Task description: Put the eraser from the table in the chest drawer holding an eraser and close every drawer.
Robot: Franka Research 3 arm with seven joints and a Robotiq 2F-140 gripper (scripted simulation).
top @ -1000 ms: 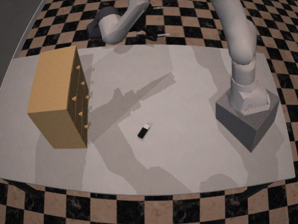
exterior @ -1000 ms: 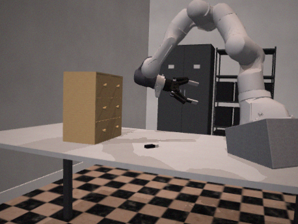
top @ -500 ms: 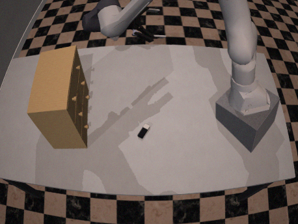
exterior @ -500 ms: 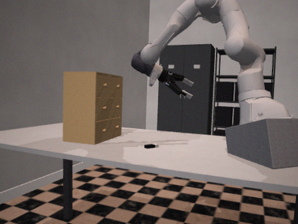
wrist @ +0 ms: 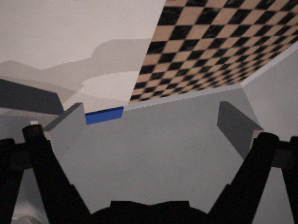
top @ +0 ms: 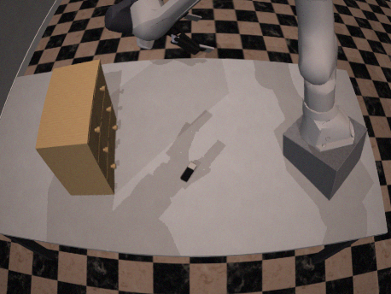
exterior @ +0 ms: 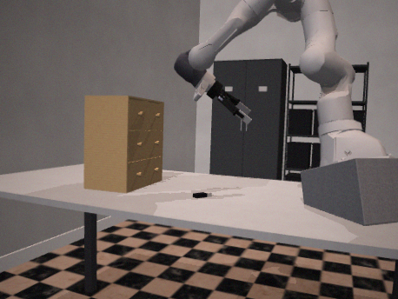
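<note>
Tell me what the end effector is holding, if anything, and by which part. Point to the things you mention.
Nothing: the end effector [top: 201,33] [exterior: 247,114] [wrist: 151,114] is open, and the eraser [top: 188,171] [exterior: 202,195] lies on the table [top: 265,205] [exterior: 269,213] [wrist: 75,30].

One chest [top: 70,107] [exterior: 106,143], six knobs, one eraser [top: 188,172] [exterior: 201,195], one arm [top: 317,47] [exterior: 306,26].

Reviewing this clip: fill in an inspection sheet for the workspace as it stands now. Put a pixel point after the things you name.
Surface: pale table [top: 256,205] [exterior: 182,209], shadows across it.
Job's things: black-and-white eraser [top: 188,171] [exterior: 202,195] lying between chest and arm base; wooden chest [top: 70,107] [exterior: 106,143] upright, drawers looking closed, contents hidden.
Clutter: nothing seen.
Gripper [top: 204,33] [exterior: 248,114] [wrist: 151,114]: open, raised, away from eraser.
Cables: nothing seen.
Surroundings: checkered floor [top: 171,278] [exterior: 174,261] [wrist: 200,45], dark cabinet [exterior: 235,152], shelf rack.
</note>
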